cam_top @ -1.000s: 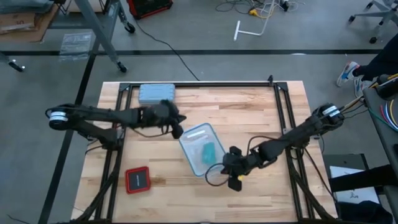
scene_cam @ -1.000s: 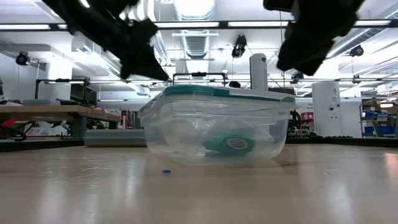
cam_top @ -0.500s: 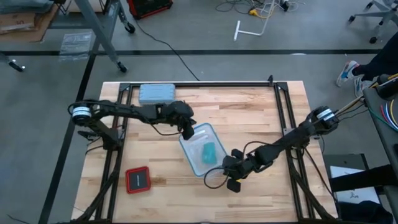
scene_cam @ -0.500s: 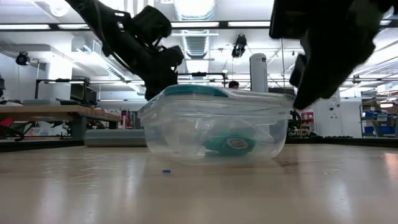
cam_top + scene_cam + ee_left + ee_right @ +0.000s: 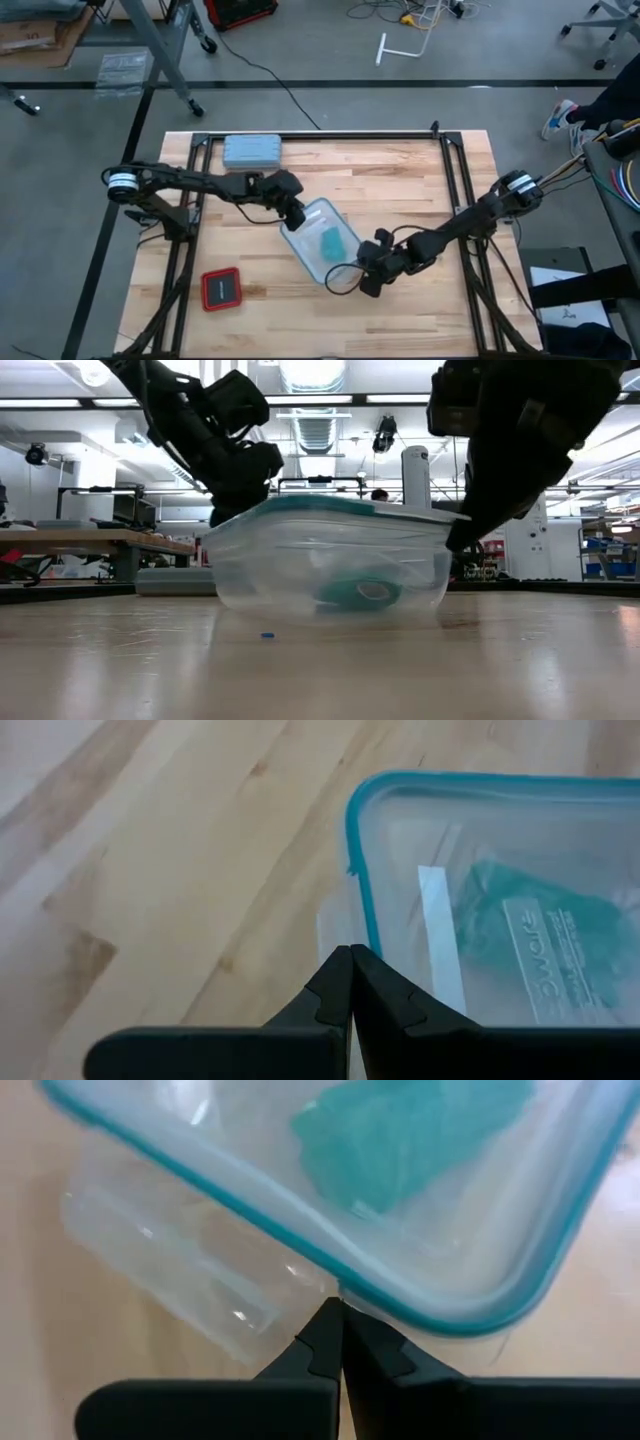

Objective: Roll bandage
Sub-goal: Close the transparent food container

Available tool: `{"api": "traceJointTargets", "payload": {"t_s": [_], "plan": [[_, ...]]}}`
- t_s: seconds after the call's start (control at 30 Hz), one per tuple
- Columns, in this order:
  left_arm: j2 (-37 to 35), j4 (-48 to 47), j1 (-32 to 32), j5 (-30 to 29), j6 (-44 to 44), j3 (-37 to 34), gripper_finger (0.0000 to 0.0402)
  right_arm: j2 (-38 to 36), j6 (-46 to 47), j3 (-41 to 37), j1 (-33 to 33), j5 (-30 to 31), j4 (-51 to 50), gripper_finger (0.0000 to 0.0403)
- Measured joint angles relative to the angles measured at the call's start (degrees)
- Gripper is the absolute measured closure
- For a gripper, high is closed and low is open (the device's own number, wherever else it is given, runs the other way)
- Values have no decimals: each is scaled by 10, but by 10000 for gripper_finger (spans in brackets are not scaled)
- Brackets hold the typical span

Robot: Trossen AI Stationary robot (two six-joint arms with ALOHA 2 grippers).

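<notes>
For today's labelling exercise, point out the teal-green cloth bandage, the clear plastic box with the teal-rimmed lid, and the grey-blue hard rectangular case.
Teal-green cloth bandage point(image 5: 330, 243): high view, middle of the cloth, seen through the lid.
Clear plastic box with teal-rimmed lid point(image 5: 270, 555): low view, bare side wall.
Grey-blue hard rectangular case point(image 5: 252, 151): high view, centre of its top.

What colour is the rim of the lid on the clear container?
Teal: the lid rim is clearest in the left wrist view.
</notes>
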Motion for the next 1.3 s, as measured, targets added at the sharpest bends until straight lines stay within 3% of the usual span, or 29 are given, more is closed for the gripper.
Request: {"api": "traceJointTargets", "payload": {"t_s": [0.27, 0.5, 0.87, 1.03, 1.17, 1.3], "plan": [[-17, -66, -43, -52, -74, 0, 401, 0, -43, 0, -26, 33, -36, 403], [-54, -159, -94, -68, -142, -2, 401, -6, -56, 0, -44, 112, -140, 403], [-75, -177, -175, -103, -242, -3, 401, -100, -73, -2, -48, 127, -245, 403], [-75, -160, -217, -127, -291, -14, 401, -166, -50, -45, -34, 68, -117, 403], [-75, -110, -246, -146, -311, -38, 401, -181, 3, -119, -12, 64, 35, 403], [-75, -45, -256, -158, -319, -65, 402, -167, 81, -173, 9, 73, 113, 403]]}}
